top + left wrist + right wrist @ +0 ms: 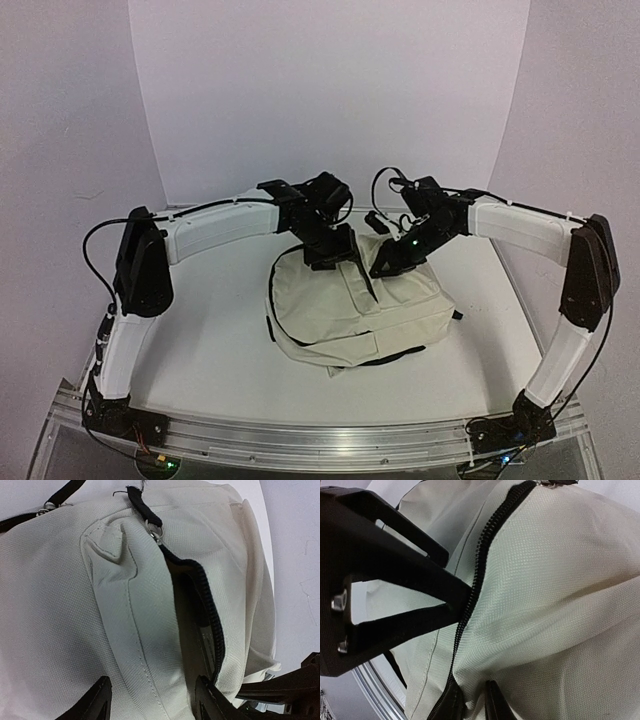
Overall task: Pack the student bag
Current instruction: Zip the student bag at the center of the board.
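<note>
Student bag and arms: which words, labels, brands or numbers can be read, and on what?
None can be read. The student bag shows only plain cream fabric and a black zipper; the left arm and right arm show no legible marking.

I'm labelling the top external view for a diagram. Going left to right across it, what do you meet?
In order: left arm's black elbow → left tool → right tool → right arm's black elbow. The student bag spans under both tools, so it is left out.
</note>
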Controlling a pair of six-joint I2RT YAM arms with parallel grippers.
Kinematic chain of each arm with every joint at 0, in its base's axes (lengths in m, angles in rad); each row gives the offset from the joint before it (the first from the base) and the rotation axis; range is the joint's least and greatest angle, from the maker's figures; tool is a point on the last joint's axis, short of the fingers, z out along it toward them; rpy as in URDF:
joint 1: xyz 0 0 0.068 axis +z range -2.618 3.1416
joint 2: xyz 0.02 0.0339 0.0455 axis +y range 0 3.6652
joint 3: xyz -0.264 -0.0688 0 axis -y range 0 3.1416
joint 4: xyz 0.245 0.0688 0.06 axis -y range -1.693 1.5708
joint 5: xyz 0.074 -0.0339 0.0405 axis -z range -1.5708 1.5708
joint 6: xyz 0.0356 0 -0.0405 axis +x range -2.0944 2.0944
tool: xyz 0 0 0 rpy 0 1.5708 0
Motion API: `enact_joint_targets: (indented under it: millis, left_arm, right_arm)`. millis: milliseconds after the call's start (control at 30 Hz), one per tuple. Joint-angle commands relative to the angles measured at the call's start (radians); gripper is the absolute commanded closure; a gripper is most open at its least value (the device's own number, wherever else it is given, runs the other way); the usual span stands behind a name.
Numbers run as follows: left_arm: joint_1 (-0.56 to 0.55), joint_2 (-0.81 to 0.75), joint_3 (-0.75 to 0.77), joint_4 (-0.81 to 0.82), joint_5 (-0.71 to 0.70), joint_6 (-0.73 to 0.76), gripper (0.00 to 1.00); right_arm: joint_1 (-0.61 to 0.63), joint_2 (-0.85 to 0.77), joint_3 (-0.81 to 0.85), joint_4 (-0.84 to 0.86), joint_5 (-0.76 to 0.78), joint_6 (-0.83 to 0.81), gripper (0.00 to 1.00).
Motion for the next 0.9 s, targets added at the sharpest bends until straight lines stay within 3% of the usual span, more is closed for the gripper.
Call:
enact_joint_targets:
  millis: [0, 400, 467, 633, 733, 867]
  left_arm:
    - [-0.016, 0.061, 0.144, -0.158, -0.087, 0.017, 0.42]
    - [-0.024, 0.22, 0.358, -0.379, -0.145, 0.02, 0.43]
    - [-0.024, 0.209, 0.325, -0.378, -0.134, 0.025, 0.5]
    - [-0.021, 0.08, 0.148, -0.243, -0.099, 0.039, 0.83]
    - [-0.006, -0.037, -0.003, -0.074, 0.003, 0.069, 0.94]
    - [0.007, -0.172, -0.183, 0.123, 0.11, 0.113, 1.0]
  right_arm:
    - [-0.029, 0.021, -0.03, -0.019, -0.003, 0.069, 0.88]
    - [-0.064, -0.005, -0.053, -0.021, -0.039, 0.126, 0.85]
    - [-0.065, -0.015, -0.078, -0.02, -0.083, 0.128, 0.83]
    - [-0.058, -0.012, -0.113, -0.009, -0.125, 0.143, 0.81]
    - [-0.047, -0.007, -0.116, 0.011, -0.133, 0.159, 0.81]
    - [0.003, -0.003, -0.124, 0.046, -0.137, 0.188, 0.81]
